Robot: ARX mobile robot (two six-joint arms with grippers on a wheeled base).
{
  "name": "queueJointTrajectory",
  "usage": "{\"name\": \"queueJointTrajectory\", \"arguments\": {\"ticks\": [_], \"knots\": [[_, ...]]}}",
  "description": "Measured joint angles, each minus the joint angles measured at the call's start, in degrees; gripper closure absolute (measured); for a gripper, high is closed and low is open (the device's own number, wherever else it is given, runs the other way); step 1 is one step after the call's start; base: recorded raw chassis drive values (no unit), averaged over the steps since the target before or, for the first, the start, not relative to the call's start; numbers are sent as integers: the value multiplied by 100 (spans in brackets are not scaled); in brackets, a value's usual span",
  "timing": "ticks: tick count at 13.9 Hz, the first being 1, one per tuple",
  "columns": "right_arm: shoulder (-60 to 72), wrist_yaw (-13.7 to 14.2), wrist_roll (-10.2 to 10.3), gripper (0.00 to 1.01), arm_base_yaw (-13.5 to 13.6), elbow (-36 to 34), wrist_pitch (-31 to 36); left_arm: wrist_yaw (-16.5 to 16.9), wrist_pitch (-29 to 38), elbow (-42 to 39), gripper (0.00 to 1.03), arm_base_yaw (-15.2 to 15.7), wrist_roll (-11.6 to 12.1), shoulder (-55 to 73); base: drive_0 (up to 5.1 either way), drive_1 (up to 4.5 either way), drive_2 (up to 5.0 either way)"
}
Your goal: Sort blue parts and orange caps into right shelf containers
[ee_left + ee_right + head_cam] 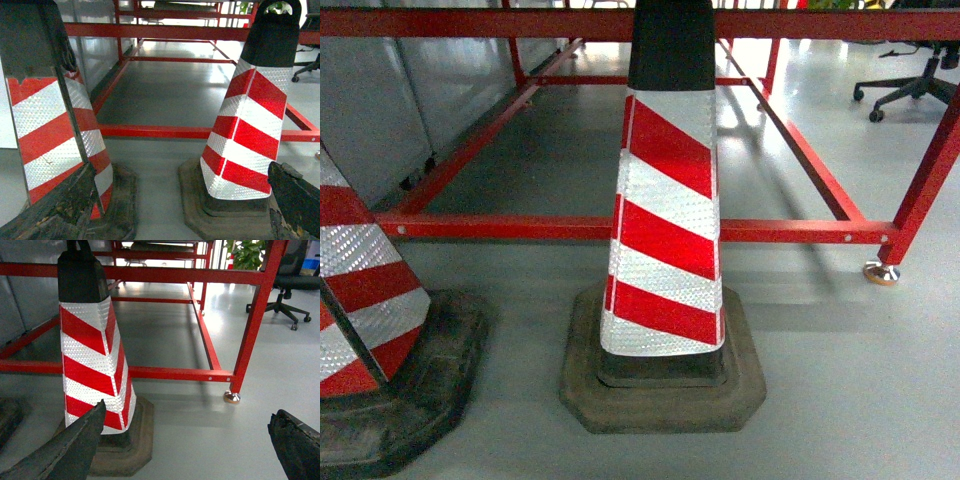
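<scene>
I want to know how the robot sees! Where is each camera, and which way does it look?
Head: rides on the robot, slanting down at the striped cone before a red frame; no robot parts show.
Left wrist: low, looking forward between two cones; dark fingers at the bottom corners, jaws apart.
Right wrist: low, facing the cone, frame and office chair; fingers spread wide.
All three share the same cone and frame.

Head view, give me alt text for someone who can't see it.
A red-and-white striped traffic cone on a dark octagonal base stands on the grey floor, directly ahead. A second cone sits at left, with a red metal frame behind and an office chair far right.
</scene>
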Motion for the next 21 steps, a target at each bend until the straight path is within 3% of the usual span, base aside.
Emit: {"name": "queueJointTrajectory", "arguments": {"ticks": [17, 21], "knots": [[0, 2, 0, 3, 0, 0, 0, 0, 0, 0, 5, 0, 2, 0, 412, -85, -363], [0, -7, 2, 3, 0, 0, -7, 4, -9, 0, 5, 0, 2, 0, 0, 0, 0]]}}
